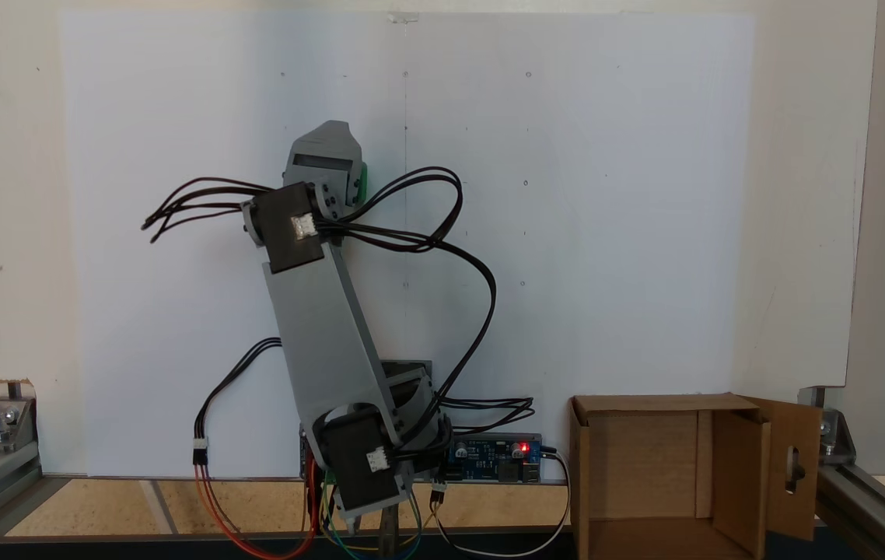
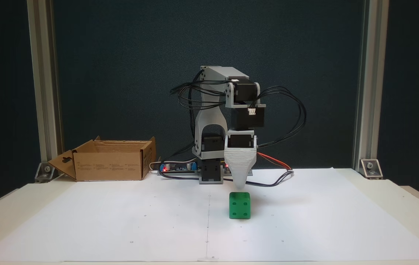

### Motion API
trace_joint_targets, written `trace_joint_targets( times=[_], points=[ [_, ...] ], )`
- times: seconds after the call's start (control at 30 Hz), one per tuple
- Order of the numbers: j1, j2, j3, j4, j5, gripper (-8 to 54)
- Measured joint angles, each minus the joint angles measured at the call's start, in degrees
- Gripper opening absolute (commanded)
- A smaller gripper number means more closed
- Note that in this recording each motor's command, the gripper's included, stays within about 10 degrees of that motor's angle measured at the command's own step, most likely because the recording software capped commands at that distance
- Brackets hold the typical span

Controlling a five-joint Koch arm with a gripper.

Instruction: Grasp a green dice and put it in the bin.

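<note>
End effector (image 2: pixel 240 185) just above one green dice (image 2: pixel 239 205), jaw gap unclear, one bin (image 2: pixel 110 162) well apart.

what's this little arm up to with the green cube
A small grey hobby arm is reaching down over a bright green dice that sits on the white paper-covered table. Its hand hangs just above the dice, which is not yet lifted; whether the hand is open cannot be told. The open brown cardboard box stands off to the left in this fixed view.
</note>
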State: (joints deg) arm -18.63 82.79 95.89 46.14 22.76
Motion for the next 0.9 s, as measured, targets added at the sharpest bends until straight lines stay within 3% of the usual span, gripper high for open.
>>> trace_joint_targets(
  times=[0.9],
  points=[
    [0.4,-3.9,3.6,-1.4,-1.1,43.1]
  ],
)
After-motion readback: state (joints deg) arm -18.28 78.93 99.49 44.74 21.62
